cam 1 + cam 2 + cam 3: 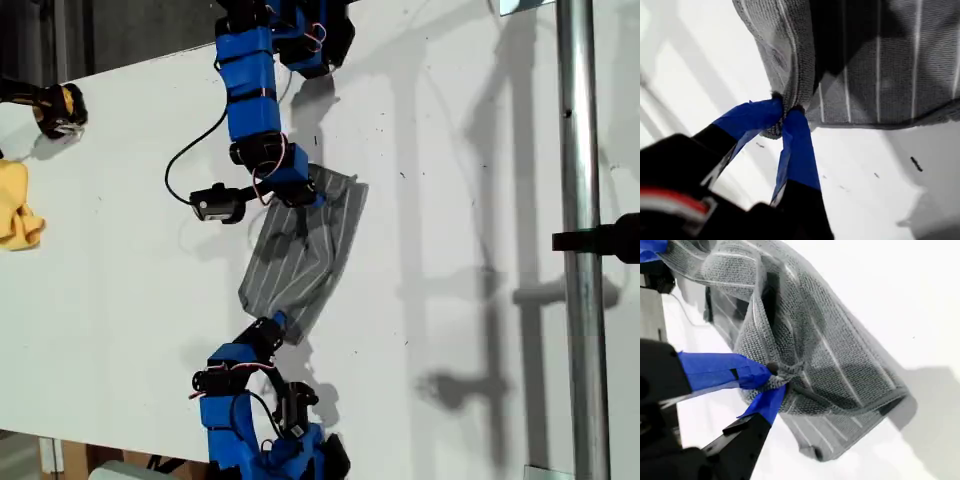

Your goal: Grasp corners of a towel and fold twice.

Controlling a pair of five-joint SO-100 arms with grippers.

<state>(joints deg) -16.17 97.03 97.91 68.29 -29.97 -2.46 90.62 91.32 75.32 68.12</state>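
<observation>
The grey striped towel (310,250) lies bunched and partly doubled over on the white table (130,300), stretched between my two grippers. My first gripper (305,195) reaches in from the exterior view's top and is shut on a towel corner (782,107). In the first wrist view its blue fingertips (760,115) pinch the hem, and the towel (880,65) hangs just beyond them. My second gripper (278,322) comes from the exterior view's bottom, shut on the opposite corner (775,375). In the second wrist view the towel (830,355) is lifted in folds and sags onto the table.
A small yellow cloth (15,205) lies at the exterior view's left edge, with a black and yellow object (60,105) above it. A metal pole (580,240) with a black clamp (600,238) stands at that view's right. A black cable (180,160) loops beside the first arm.
</observation>
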